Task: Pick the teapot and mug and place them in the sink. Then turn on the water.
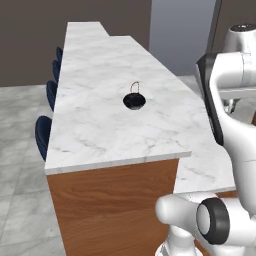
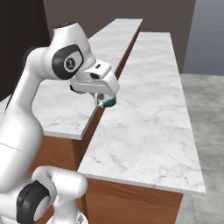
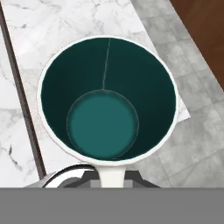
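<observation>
One mug (image 3: 107, 98), teal inside, rides above the marble counter (image 2: 144, 127), pinched by its handle in the nearly closed gripper (image 2: 106, 101). Carrying it level and low should keep the narrow handle grip from slipping before the sink.

Soft, even rendered light (no glare), faint shadows, slight blur

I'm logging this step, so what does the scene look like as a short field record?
held item: mug, teal inside, seen from above
gripper: shut on the mug's handle, raised above the counter
surface below: white marble counter
teapot: alone on the marble island top, apart from the arm
</observation>
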Available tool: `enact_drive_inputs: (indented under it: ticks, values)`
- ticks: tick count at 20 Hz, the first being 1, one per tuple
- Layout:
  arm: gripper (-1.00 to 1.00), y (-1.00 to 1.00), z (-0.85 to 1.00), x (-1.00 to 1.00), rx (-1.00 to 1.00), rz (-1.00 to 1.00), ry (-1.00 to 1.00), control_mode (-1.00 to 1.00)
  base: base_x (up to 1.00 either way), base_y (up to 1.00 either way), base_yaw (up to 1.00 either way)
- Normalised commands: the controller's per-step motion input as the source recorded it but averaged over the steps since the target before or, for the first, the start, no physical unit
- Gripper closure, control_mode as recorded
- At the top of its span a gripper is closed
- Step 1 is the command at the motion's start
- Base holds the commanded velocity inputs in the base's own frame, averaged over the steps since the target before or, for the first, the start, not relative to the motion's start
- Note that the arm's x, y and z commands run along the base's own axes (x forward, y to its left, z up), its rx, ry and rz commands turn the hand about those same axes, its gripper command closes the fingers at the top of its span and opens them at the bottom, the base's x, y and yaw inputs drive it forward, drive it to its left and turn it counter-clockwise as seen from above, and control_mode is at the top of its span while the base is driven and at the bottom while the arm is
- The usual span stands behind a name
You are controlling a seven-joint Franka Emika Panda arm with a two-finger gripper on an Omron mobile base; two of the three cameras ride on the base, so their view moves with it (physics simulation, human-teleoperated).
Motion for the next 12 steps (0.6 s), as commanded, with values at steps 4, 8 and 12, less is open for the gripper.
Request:
enact_drive_inputs:
  ticks: [4, 8, 12]
  values:
    - [1.0, 0.0, 0.0, 0.0, 0.0, 0.0, 0.0, 1.0, -0.76, -0.26, -0.23]
    - [1.0, 0.0, 0.0, 0.0, 0.0, 0.0, 0.0, 1.0, -0.88, -0.12, -0.62]
    - [1.0, 0.0, 0.0, 0.0, 0.0, 0.0, 0.0, 1.0, -0.62, 0.09, -0.86]
